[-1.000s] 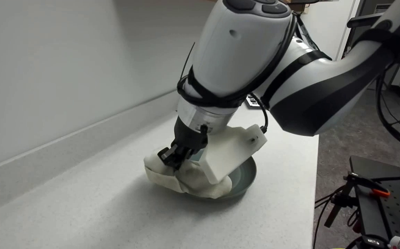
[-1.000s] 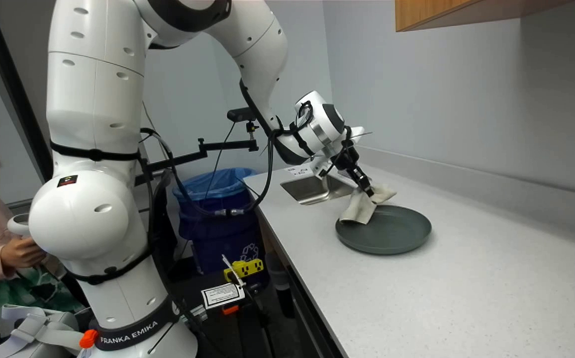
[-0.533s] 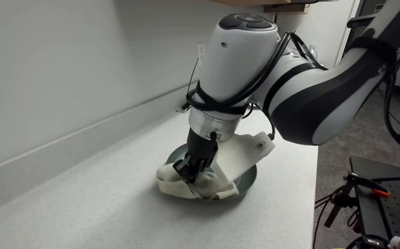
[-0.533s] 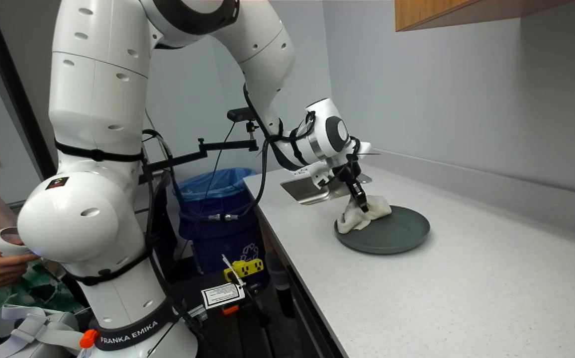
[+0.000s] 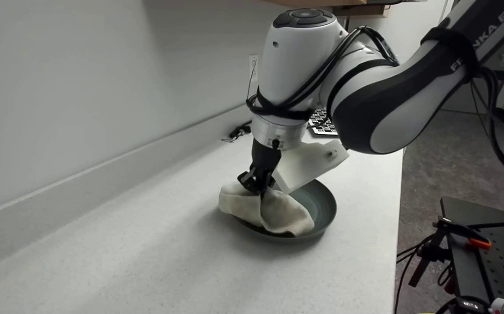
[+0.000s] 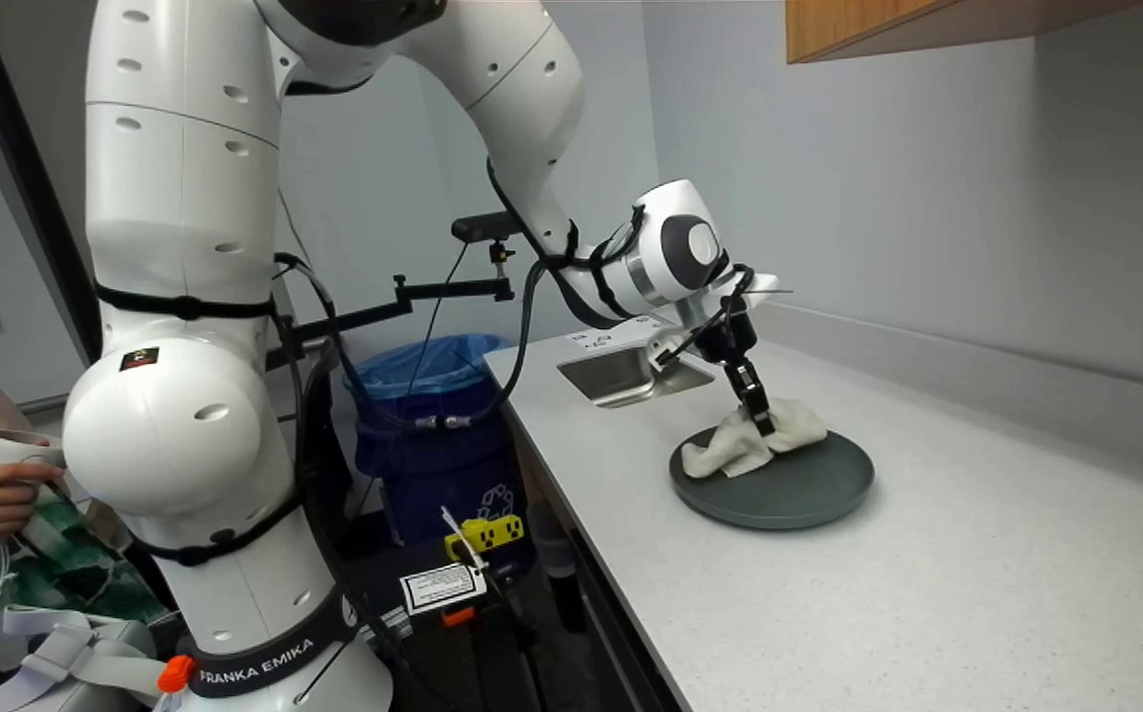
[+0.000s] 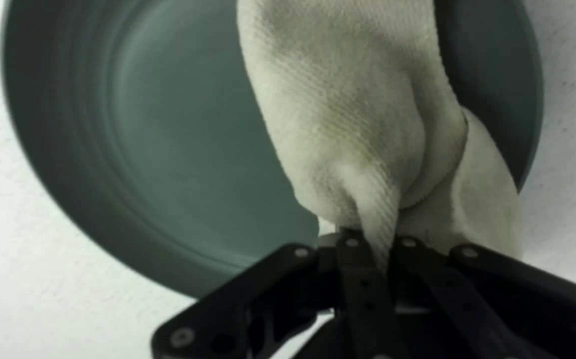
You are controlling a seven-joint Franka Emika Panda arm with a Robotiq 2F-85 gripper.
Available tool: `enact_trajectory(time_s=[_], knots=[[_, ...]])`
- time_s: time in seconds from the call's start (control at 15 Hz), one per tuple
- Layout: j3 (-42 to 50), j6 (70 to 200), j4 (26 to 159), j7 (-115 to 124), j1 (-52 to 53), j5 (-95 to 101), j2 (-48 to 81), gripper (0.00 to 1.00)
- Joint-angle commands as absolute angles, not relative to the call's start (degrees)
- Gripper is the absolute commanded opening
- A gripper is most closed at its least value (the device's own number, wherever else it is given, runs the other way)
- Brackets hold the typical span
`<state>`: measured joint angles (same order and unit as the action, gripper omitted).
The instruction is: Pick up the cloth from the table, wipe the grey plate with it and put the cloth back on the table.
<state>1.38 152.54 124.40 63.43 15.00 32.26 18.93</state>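
The grey-green plate lies on the white table; it also shows in an exterior view and in the wrist view. The off-white cloth is bunched over part of the plate, with one end at its rim; it also shows in an exterior view and in the wrist view. My gripper is shut on the cloth, a fold pinched between its fingertips in the wrist view. It points down over the plate. The fingertips' lower ends are partly hidden by cloth.
A wall with a low backsplash runs along the table's back. A sink and a black-and-white patterned board lie beyond the plate. A wooden cabinet hangs above. A blue bin stands beside the table.
My gripper dipped, then moved across the plate with the cloth, rightward in both exterior views, and is slightly raised now. The plate has slid a little the same way.
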Motion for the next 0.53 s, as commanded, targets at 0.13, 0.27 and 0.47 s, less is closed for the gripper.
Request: enact_trajectory(time_s=[0.13, 0.27, 0.47], knots=[[6.0, 146.2, 123.5, 75.1, 19.1, 45.1, 15.6, 0.02], [5.5, 143.9, 123.0, 79.8, 18.9, 50.3, 15.0, 0.02], [3.5, 139.3, 122.4, 84.4, 17.9, 56.0, 15.2, 0.02]])
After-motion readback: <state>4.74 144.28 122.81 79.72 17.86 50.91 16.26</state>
